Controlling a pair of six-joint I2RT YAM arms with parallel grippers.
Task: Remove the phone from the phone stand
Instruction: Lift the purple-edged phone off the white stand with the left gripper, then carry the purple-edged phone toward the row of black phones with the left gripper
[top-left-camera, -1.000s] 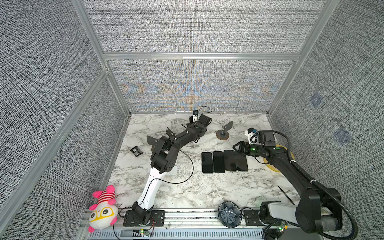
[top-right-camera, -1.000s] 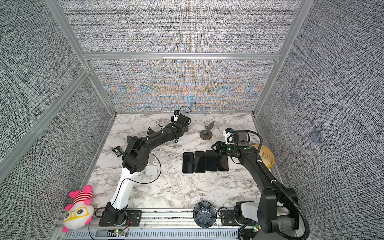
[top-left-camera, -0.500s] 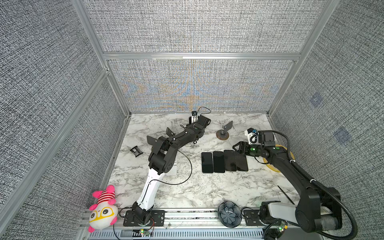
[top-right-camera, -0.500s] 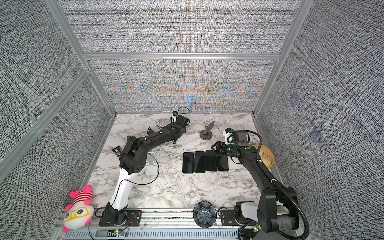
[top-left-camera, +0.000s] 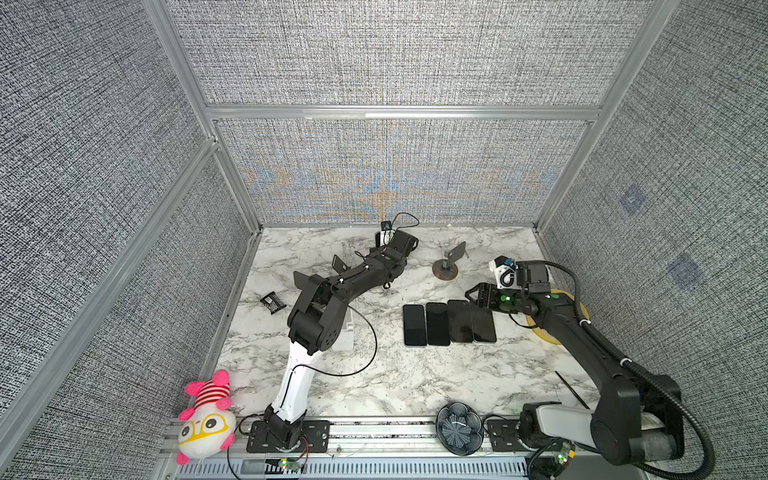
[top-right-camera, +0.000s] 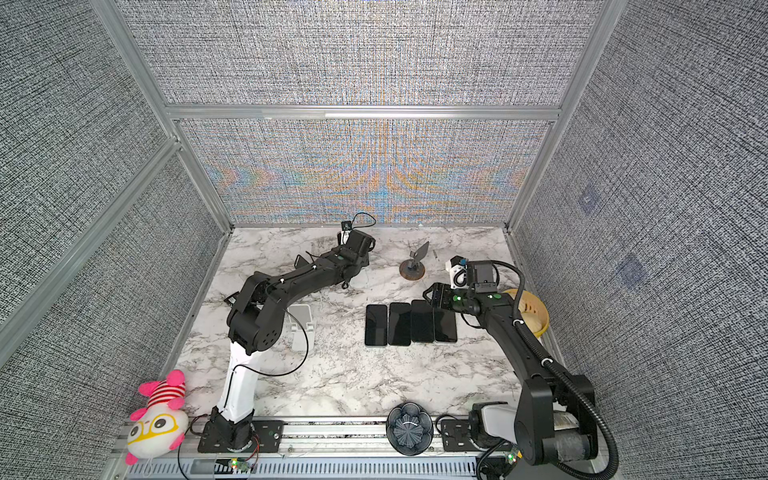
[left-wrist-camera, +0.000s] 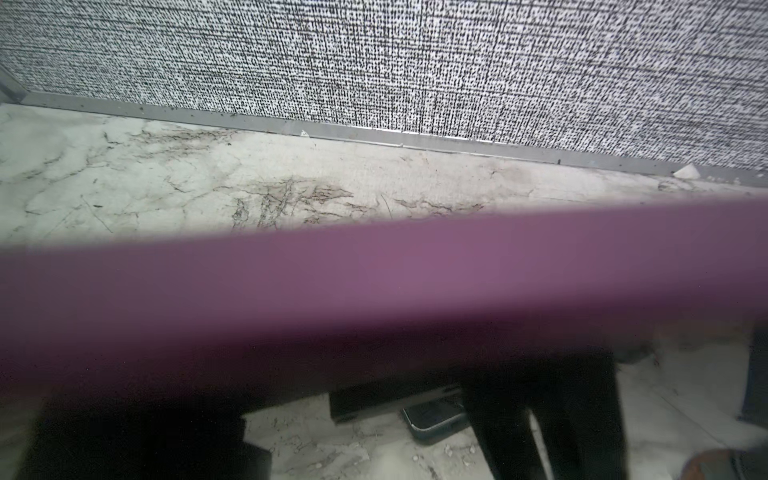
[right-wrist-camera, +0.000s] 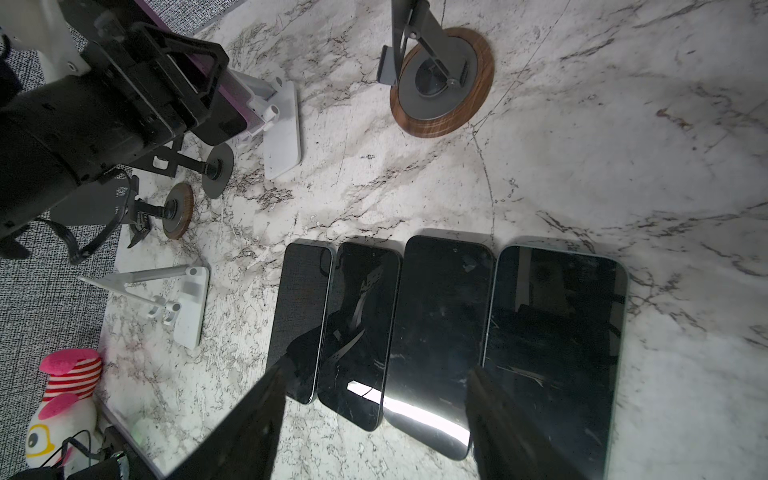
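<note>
The job is looking unfinished from where I am standing: the purple phone (right-wrist-camera: 232, 124) is still sitting tilted on its white phone stand (right-wrist-camera: 282, 129) at the back of the marble table (top-left-camera: 374, 374), close to the rear wall. The left gripper (right-wrist-camera: 203, 83) is sitting right on it, its black jaws standing well apart with the phone lying between them. The left wrist view is showing little but a blurred purple band across the frame. I cannot tell whether the pads are actually pressing on the phone or merely flanking it. Nearer the front, four dark phones (top-left-camera: 449, 322) are lying flat and screen-up in a tight row, edges touching or nearly so. The right gripper (right-wrist-camera: 380, 370) is hovering just over the far end of that row, jaws spread and holding nothing. Around the table several stands are standing empty: a round wood-rimmed stand (top-left-camera: 445, 268), a white folding stand (right-wrist-camera: 183, 303) and two small disc-footed ones further back. So I am judging the purple phone to be the one left. What is remaining is a lift clear of the stand's lip and a place on the table.
</note>
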